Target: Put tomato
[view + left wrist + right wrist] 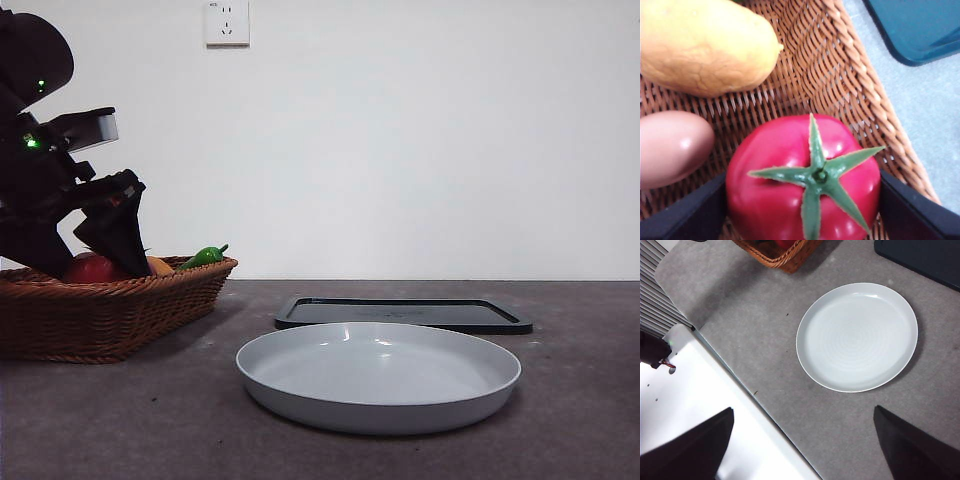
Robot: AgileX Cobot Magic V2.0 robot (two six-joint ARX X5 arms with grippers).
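1. Tomato (804, 184) sits in the wicker basket (840, 70), between the two jaws of the left gripper (802, 200); a jaw stands close at each side, but whether they press the skin or leave a sliver of gap is hard to tell.
2. Front view hides most of it: only a red sliver (93, 268) shows over the basket rim (110, 315), behind the dark arm (60, 190).
3. Beside the tomato lie a yellow-orange fruit (705, 45) and a pink fruit (672, 147), both cut off by the frame edge.
4. A green pepper (205, 256) pokes over the rim.
5. Right gripper (802, 450) hangs high over the table (760, 335), jaws wide apart, off to the side of a bare white plate (857, 337).
6. A dark tray (403, 314) lies behind the plate.
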